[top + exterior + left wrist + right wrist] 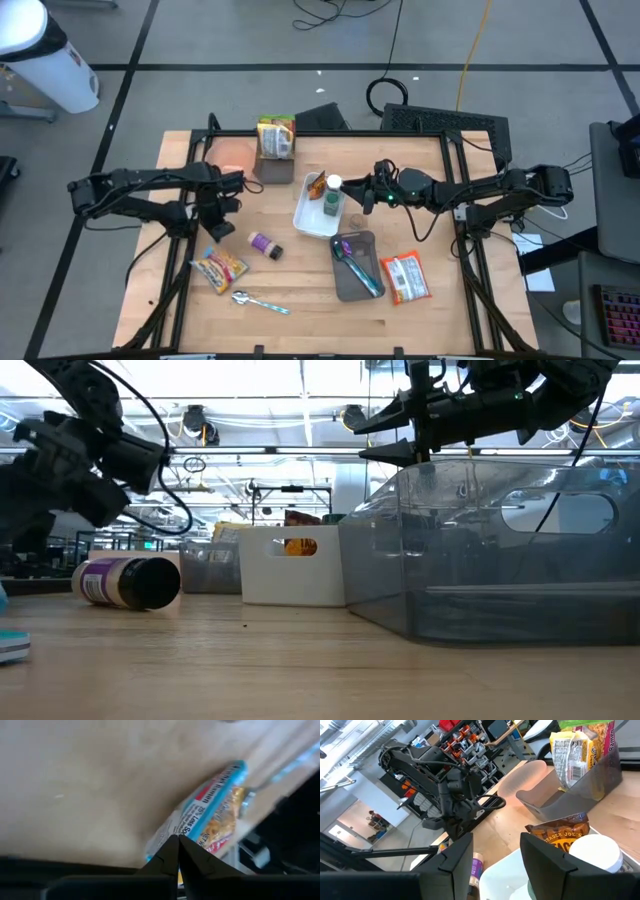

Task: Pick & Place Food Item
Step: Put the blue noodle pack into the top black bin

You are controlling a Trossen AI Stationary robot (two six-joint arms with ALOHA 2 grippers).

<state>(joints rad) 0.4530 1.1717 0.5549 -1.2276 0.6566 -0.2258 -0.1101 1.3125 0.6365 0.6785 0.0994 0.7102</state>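
Observation:
A blue and orange ramen packet (220, 268) lies flat on the wooden table at the near left; it also shows in the left wrist view (215, 810). My left gripper (220, 228) hangs above the table just beyond the packet, its fingers (170, 852) shut and empty. My right gripper (358, 195) is open and empty beside the white tray (305, 222). In the tray are a brown snack bag (560, 837) and a green bottle with a white cap (595, 852). In the low view the right gripper (385, 435) is well above the table.
A grey tray (352, 288) holding a teal utensil sits at the near middle, with a red and white packet (405, 278) to its right. A purple bottle (265, 245) and a spoon (258, 302) lie near the ramen. A grey bin of snack bags (275, 150) stands at the back.

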